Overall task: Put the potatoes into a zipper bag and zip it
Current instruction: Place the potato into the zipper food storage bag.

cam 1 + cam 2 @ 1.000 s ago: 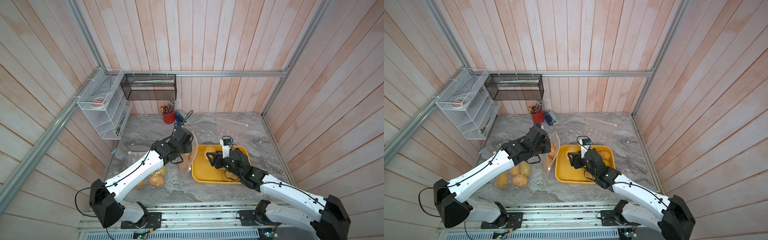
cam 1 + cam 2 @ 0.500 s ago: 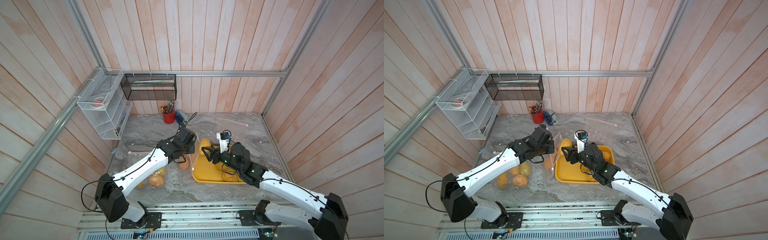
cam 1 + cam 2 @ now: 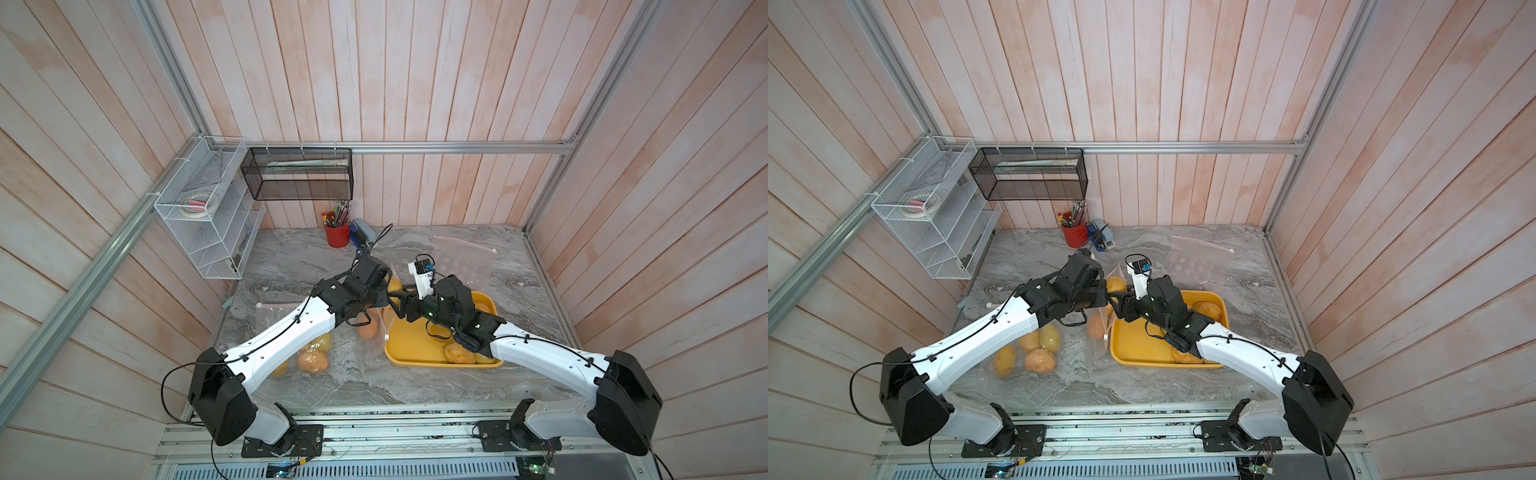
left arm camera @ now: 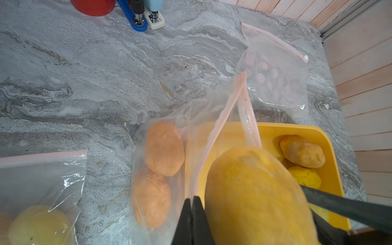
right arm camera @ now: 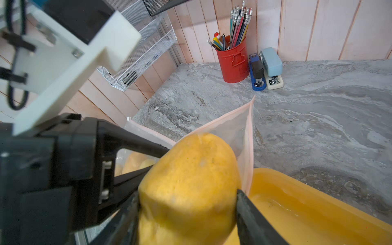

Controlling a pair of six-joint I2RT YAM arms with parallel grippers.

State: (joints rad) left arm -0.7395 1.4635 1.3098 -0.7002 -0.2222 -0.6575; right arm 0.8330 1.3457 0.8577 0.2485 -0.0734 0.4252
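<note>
Potatoes [image 3: 1040, 360]: split three ways: some bagged, one carried, some waiting in the tray.
Held potato [image 5: 188, 182]: large and yellow, gripped between the widely spread fingers of the right claw [image 5: 187, 201]. It sat at the mouth of the open bag [image 4: 214, 131]; how far in, could not tell.
Left claw [image 4: 192, 212]: fingers pressed together on the open bag's pink rim, holding that side up. The held potato was just beside it.
Orange potatoes [image 4: 163, 148]: two lay low in the open bag, beside and beyond the left claw's tips.
Filled bag [image 3: 1025, 353]: lay on the table [image 3: 1142, 249] under the left arm, well behind the left claw. Four potatoes showed through it; zipped or not, could not tell.
Tray [image 3: 415, 353]: sat under and behind the right claw, with at least three potatoes in it, one brownish [image 4: 302, 150].
Spare bag [image 4: 273, 74]: flat and empty, well beyond both claws.
Done, as judged: one bag loaded and a second begun.
Left, as judged: drop this potato in, move the tray's remainder, then run the zip. The open bag's mouth was plainly unzipped.
</note>
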